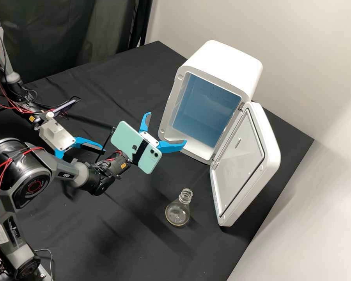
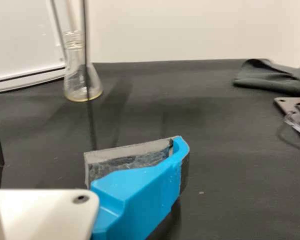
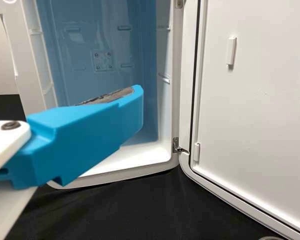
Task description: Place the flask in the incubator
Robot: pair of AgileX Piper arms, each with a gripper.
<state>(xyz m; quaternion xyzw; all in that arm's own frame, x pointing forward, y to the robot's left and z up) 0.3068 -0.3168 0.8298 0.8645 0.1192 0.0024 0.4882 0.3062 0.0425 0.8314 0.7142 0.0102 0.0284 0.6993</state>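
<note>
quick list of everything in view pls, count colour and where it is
flask: 1, clear glass, upright on the bench in front of the open door
incubator: 1, white with a blue inside, at the bench's far right in the high view, door swung open
bench: 1, black
phone: 1, mint green, strapped at the right arm's wrist
right gripper: 1, white with blue fingers, open, at the incubator's mouth
left gripper: 1, white with blue fingers, open, low over the bench, apart from the flask

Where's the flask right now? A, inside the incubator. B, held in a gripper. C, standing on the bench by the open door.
C: the flask stands upright on the bench, just outside the open door of the incubator.
</note>
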